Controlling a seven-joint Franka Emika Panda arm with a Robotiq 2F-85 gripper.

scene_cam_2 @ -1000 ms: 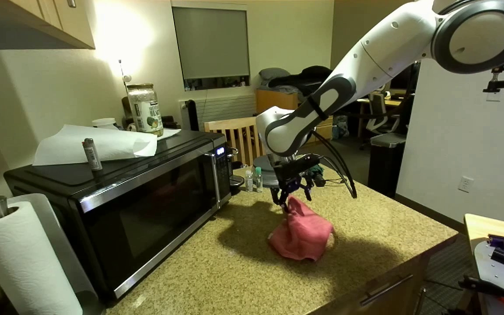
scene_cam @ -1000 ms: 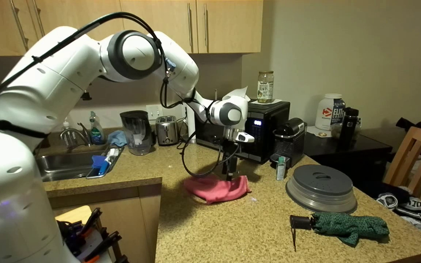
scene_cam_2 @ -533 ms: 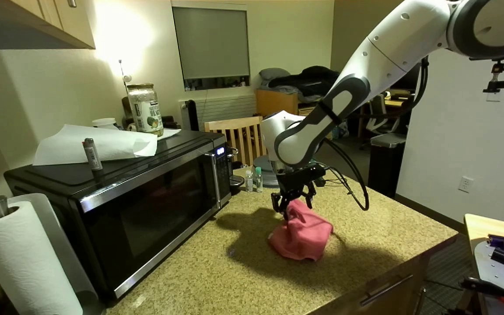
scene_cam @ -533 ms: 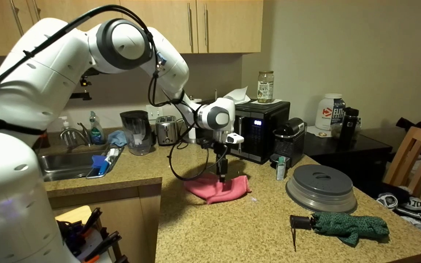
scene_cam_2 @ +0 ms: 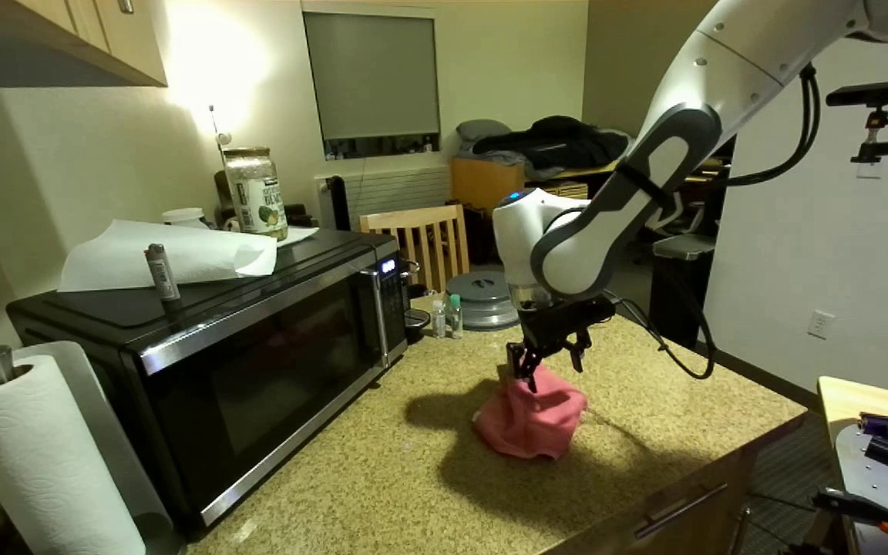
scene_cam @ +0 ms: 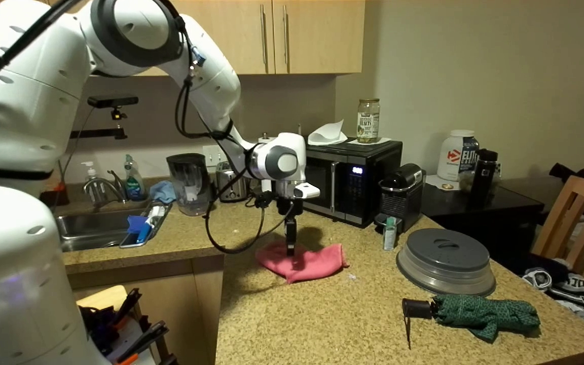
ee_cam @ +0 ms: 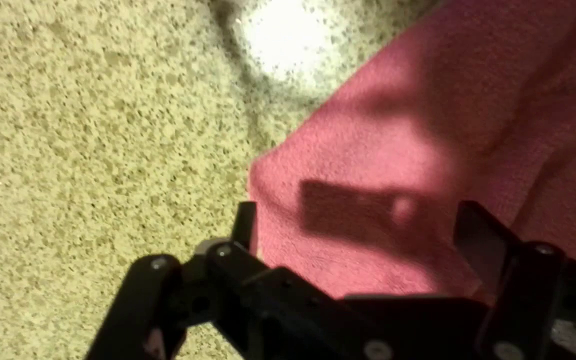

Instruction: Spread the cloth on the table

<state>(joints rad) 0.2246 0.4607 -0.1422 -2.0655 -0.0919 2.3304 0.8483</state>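
In an exterior view the microwave (scene_cam_2: 282, 366) stands at the left, and apart from it, to the right, the cloth (scene_cam_2: 533, 424) lies rumpled on the counter (scene_cam_2: 328, 489), below my gripper (scene_cam_2: 554, 377). Reading the wrist view the same way, I get speckled counter first, then one of my fingers (ee_cam: 246, 225) lined up with the cloth's border. That border is what my next move turns on: a blunt corner shows just above the fingertip, one edge climbing from it up and to the right, the other dropping past the finger. Next comes the gap: the fingers are spread wide and have hold of nothing that I can see; the part of the cloth seen between them lies loose beneath. Whether either tip touches the fabric I can't tell. Farther right, the second finger (ee_cam: 485, 245) stands inside the cloth's outline, and beyond it the fabric runs on in dim folds, so most of the cloth lies up and to the right of that corner. It is too rumpled for me to settle a long axis. To spread it, I reckon I'd pinch near the corner and draw it left, away from the folds; a bite farther right would probably just bunch it.
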